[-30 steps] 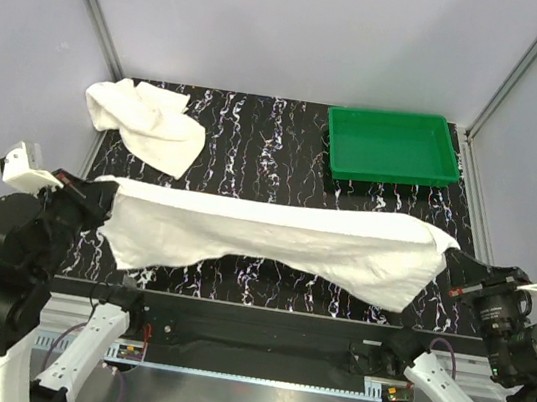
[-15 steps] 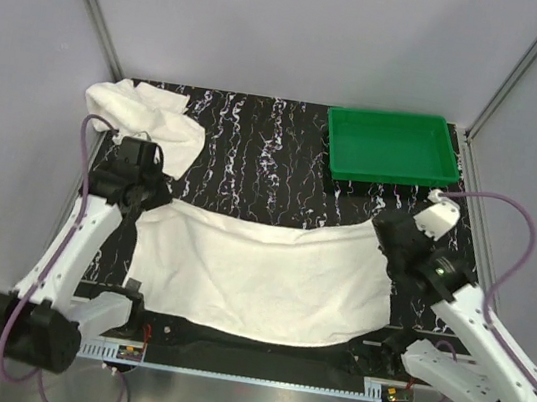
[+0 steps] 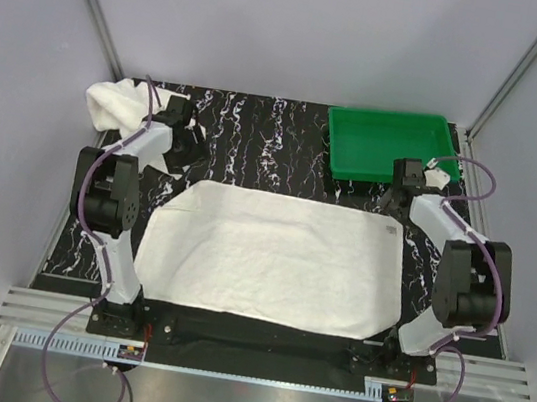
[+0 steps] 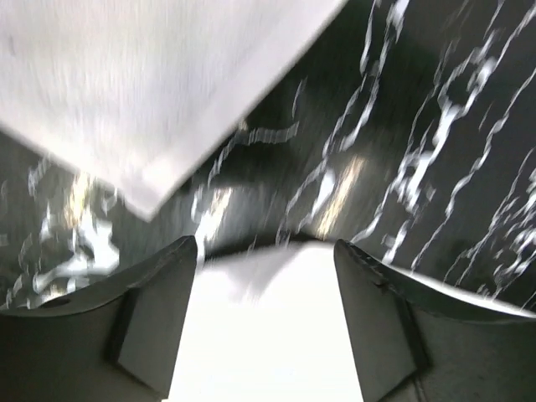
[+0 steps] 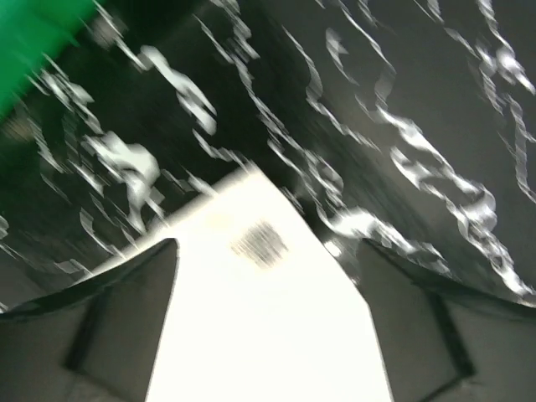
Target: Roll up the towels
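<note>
White long towel [image 3: 275, 258] lies free; left gripper [image 4: 264, 247], right gripper [image 5: 268, 244] gape.

I counted two white towels: the large towel [image 3: 270, 257], spread flat on the near side of the left gripper [image 3: 189, 139] and the right gripper [image 3: 400, 180], and the small towel [image 3: 116, 103], bunched just left of the left gripper. There was one green tray [image 3: 390, 148], just beyond the right gripper. That made two grippers, each with two fingers [image 4: 151, 318], and one black marbled table [image 3: 258, 139] under all of it.
</note>
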Controlling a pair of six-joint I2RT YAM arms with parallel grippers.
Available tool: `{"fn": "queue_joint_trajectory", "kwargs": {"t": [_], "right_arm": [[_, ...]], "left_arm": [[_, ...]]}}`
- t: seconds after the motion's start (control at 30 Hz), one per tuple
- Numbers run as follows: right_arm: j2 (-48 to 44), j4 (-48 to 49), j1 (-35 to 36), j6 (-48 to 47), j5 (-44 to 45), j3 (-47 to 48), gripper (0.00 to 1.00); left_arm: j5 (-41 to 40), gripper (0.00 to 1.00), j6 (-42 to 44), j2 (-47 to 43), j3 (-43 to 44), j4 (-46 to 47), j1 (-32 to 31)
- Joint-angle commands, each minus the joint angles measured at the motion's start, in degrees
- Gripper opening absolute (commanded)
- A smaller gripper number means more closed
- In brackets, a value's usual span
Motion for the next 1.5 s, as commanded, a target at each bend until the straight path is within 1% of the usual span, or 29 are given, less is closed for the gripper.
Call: {"fn": "queue_joint_trajectory", "kwargs": {"t": [0.0, 0.07, 0.1, 0.17, 0.2, 0.23, 0.3, 0.33, 0.37, 0.4, 0.43, 0.47, 0.5, 0.57, 0.63, 0.7, 0.73, 0.87, 1.0, 1.07, 1.13, 1.27, 1.37, 1.47], "right_arm": [[3.81, 4.07, -1.38, -5.05, -1.67, 9.17, 0.99], [3.11, 2.84, -1.64, -6.80, 0.00, 10.94, 1.00], [2.24, 2.48, -1.64, -7.34, 0.62, 11.82, 1.00], [-0.04, 2.31, -1.64, -8.30, 0.72, 11.48, 1.00], [-2.93, 2.22, -1.73, -8.31, 0.10, 10.43, 1.00], [-4.52, 2.13, -1.73, -8.22, -2.25, 9.55, 1.00], [-9.88, 2.91, -1.73, -7.70, -6.30, 5.44, 1.00], [-11.64, 3.70, -1.64, -7.26, -10.50, 3.76, 1.00], [-14.97, 4.14, -1.64, -6.12, -12.71, 0.52, 1.00], [-16.48, 4.50, -1.64, -5.59, -14.82, -1.16, 1.00], [-17.97, 5.63, -1.64, -4.89, -18.67, -2.92, 0.99], [-20.51, 6.25, -1.64, -3.66, -20.71, -6.33, 0.97], [-21.67, 7.13, -1.64, -3.04, -24.13, -8.10, 0.95], [-24.65, 9.94, -1.64, -1.72, -27.22, -12.92, 0.93], [-25.89, 11.79, -1.64, -1.54, -29.86, -15.32, 0.91], [-26.69, 11.80, -1.64, -1.63, -30.57, -17.26, 0.91], [-26.95, 11.19, -1.64, -2.15, -31.01, -17.87, 0.91], [-27.56, 10.83, -1.64, -3.21, -31.28, -19.02, 0.91], [-27.13, 10.92, -1.73, -4.00, -31.37, -19.28, 0.91], [-26.43, 11.00, -1.64, -4.61, -31.37, -18.85, 0.91], [-25.72, 10.92, -1.64, -5.32, -31.28, -18.49, 0.91], [-24.14, 11.18, -1.64, -5.76, -31.72, -17.18, 0.91], [-23.61, 11.62, -1.64, -6.11, -32.25, -16.91, 0.91], [-22.83, 12.58, -1.64, -6.37, -32.33, -17.00, 0.92]], "left_arm": [[1.49, 0.74, 1.81, 0.74, 9.33, -0.03, 2.39], [0.78, 0.74, 2.52, -3.38, 10.23, -0.65, 2.75], [-2.79, 0.75, 2.78, -5.13, 10.23, -1.79, 2.75], [-3.79, 0.73, 3.75, -11.63, 7.34, -2.15, 2.67], [-5.27, 0.72, 3.84, -14.35, 4.80, -1.97, 2.14], [-6.07, 0.70, 3.84, -19.95, -1.05, -1.36, 1.70], [-7.22, 0.67, 3.49, -25.78, -8.81, 1.26, 0.30], [-6.61, 0.64, 2.01, -30.59, -12.32, 2.24, 0.03], [-4.43, 0.63, 1.21, -32.81, -19.84, 3.55, -0.41], [-3.63, 0.62, 0.07, -36.14, -22.96, 5.65, -0.67], [-2.66, 0.58, -1.59, -37.22, -26.47, 7.07, -1.02], [-2.22, 0.58, -2.22, -38.10, -31.12, 8.39, -1.81], [-2.39, 0.58, -3.36, -38.63, -33.17, 10.75, -2.25], [-1.78, 0.58, -4.33, -37.76, -36.25, 12.87, -2.61], [-1.77, 0.58, -4.95, -34.78, -36.53, 14.20, -3.13], [-3.52, 0.59, -5.13, -31.98, -36.09, 14.81, -4.19], [-3.88, 0.60, -5.21, -31.00, -35.83, 15.08, -4.36], [-4.49, 0.61, -5.39, -25.82, -34.25, 16.92, -4.37], [-6.42, 0.62, -5.48, -20.37, -31.00, 17.10, -4.37], [-8.87, 0.63, -5.22, -17.56, -27.93, 16.23, -3.93], [-9.24, 0.63, -4.95, -15.80, -25.64, 15.61, -2.97], [-7.41, 0.64, -4.86, -12.80, -20.29, 14.82, 2.29], [-9.32, 0.64, -5.74, -12.97, -18.43, 13.24, 4.94], [-10.30, 0.66, -8.20, -15.60, -18.16, 13.32, 9.07]]}}
